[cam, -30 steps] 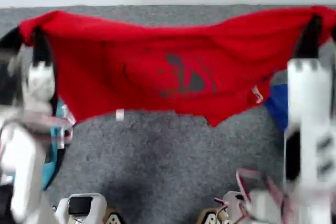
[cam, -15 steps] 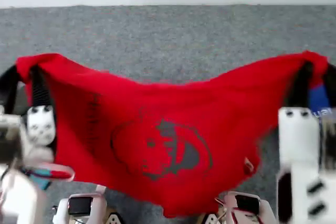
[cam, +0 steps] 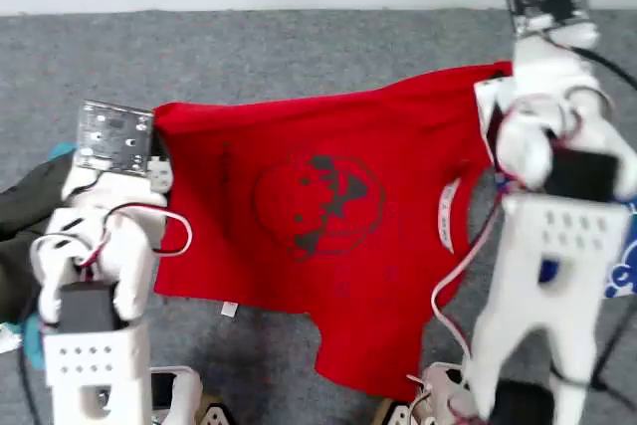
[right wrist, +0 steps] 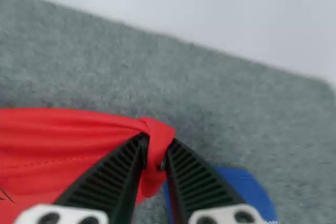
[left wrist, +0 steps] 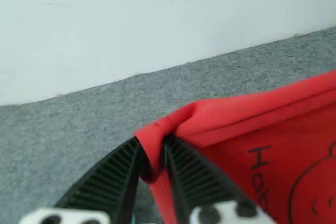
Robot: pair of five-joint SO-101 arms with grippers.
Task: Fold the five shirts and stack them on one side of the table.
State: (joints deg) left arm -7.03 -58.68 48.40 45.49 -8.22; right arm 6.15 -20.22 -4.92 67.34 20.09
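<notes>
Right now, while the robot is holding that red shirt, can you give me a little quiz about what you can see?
1. True or false: the left hand is shut on a corner of the red shirt.
2. Pick one: what colour is the cloth lying on the table just past the right hand? A green, B blue, C yellow.
3. Short answer: how many robot hands are pinching the red shirt?

Key: 1 true. 2 B. 3 two, one at each end of the shirt's far edge.
</notes>
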